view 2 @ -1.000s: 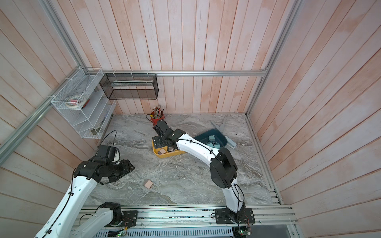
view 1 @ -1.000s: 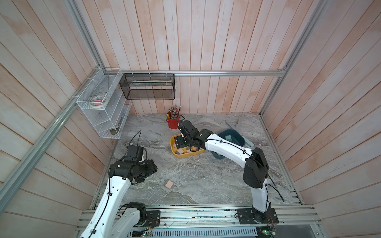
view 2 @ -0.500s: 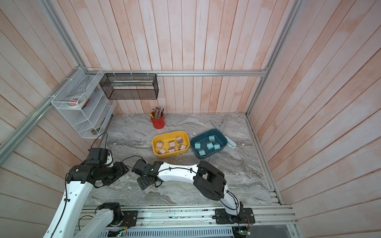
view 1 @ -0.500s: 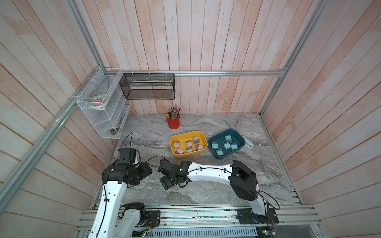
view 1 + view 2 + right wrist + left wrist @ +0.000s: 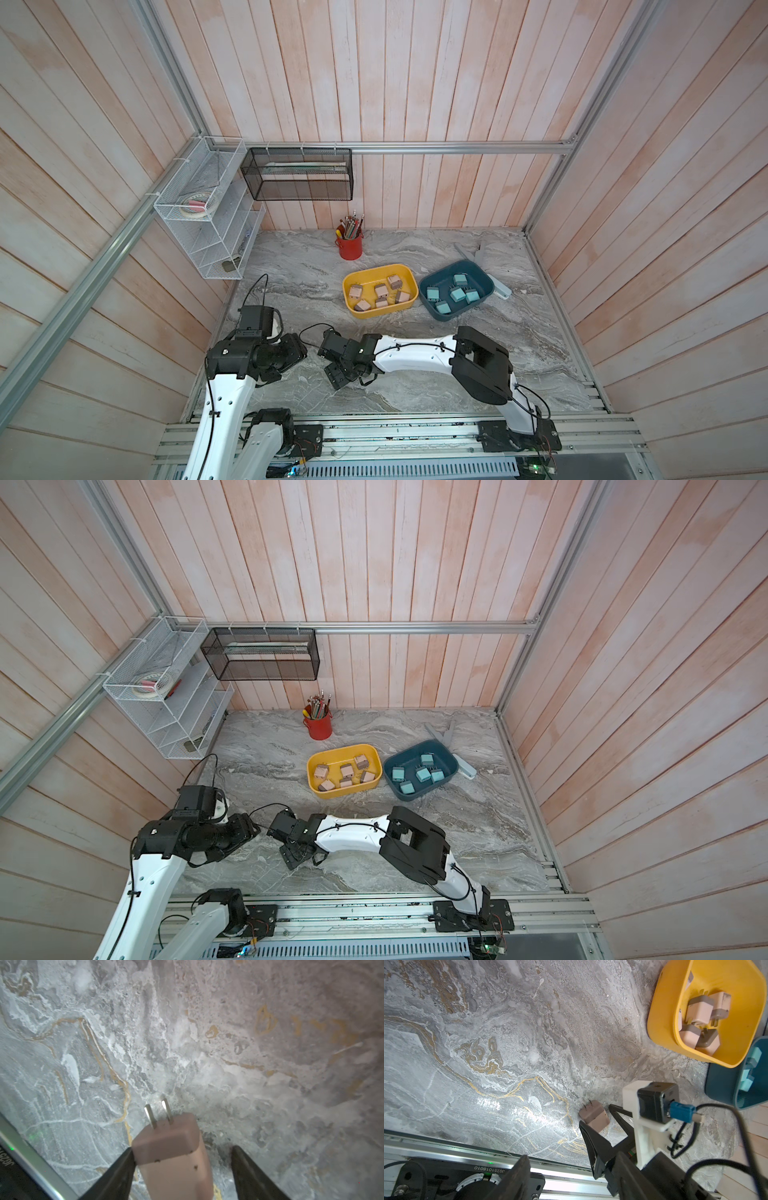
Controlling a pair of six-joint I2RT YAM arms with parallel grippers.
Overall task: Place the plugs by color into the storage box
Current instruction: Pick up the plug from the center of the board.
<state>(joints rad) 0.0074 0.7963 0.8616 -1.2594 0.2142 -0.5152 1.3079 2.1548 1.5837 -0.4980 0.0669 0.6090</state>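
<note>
Right end effector (image 5: 596,1114) straddles one pale pink plug (image 5: 172,1153) lying on the marbled surface (image 5: 508,1043): one finger touches it, the other stands apart. Its two metal prongs point away from the fingers. Well apart, a yellow bin (image 5: 378,268) holds pink plugs (image 5: 380,289), and a teal bin (image 5: 457,263) holds blue plugs (image 5: 457,294). A black plate (image 5: 446,1169) reads JG251018010.

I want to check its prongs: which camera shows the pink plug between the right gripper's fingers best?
The right wrist view: the pink plug fills the foreground, both prongs sharp, between the fingers of the right gripper. The left wrist view shows it smaller. In both top views the right arm hides it.
</note>
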